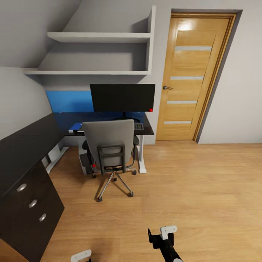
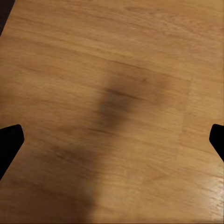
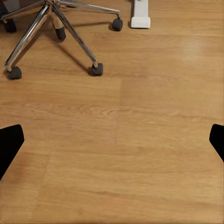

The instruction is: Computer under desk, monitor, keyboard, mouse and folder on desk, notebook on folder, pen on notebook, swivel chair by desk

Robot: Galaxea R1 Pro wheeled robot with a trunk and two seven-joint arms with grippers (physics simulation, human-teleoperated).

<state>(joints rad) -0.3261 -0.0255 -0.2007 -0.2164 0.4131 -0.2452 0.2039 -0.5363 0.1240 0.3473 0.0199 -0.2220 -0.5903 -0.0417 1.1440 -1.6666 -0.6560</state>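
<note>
Both hands spread apart over bare floor point(image 2: 112, 70), swivel chair point(image 1: 109, 145) hiding keyboard point(image 1: 138, 127), folder visible

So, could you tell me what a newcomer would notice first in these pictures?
Probably the grey chair pushed up to the desk, its back hiding part of the desktop. Above it, the dark monitor stands on the desk against a blue panel. A wooden door stands to the right.

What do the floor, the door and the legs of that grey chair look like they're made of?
Floor: looks like wood planks or laminate, light sheen, visible grain and seams. Door: warm wood look with pale horizontal strips, possibly glass. Swivel chair: its base looks like polished metal, with dark casters, likely plastic.
</note>
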